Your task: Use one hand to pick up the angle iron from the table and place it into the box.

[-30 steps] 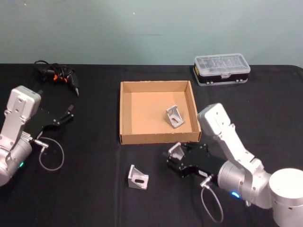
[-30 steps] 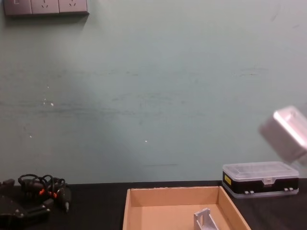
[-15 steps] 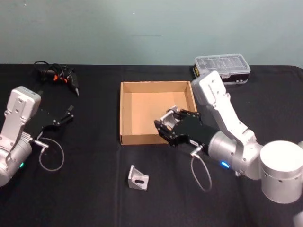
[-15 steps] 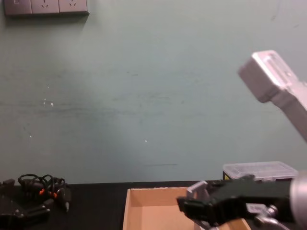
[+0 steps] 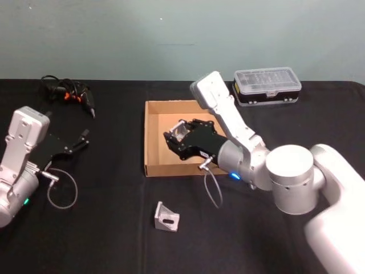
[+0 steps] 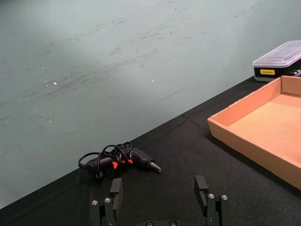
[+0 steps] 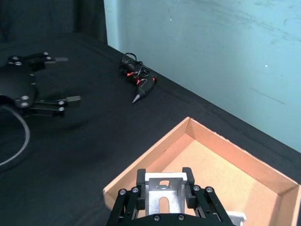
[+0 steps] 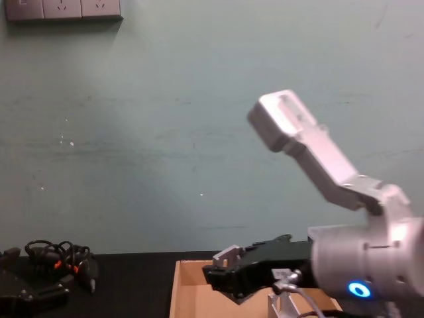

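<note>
My right gripper [image 5: 177, 137] hovers over the left half of the tan box [image 5: 157, 149], shut on a silver angle iron [image 5: 182, 131]. The right wrist view shows that angle iron [image 7: 163, 190] clamped between the fingers above the box floor [image 7: 207, 155]. In the chest view the held angle iron [image 8: 227, 252] hangs just above the box's back rim [image 8: 199, 264]. A second angle iron [image 5: 166, 217] lies on the black table [image 5: 102, 228] in front of the box. A third one [image 7: 235, 217] rests inside the box. My left gripper [image 5: 80, 141] stays parked, open, at the table's left.
A clear-lidded black organiser case [image 5: 267, 84] stands behind the box at the back right. A bundle of black cables with orange marks [image 5: 68, 91] lies at the back left. The table between the left arm and the box is bare.
My right gripper has lifted its angle iron from the table in front of the box and carried it up and leftward over the box. The left arm has stayed put.
</note>
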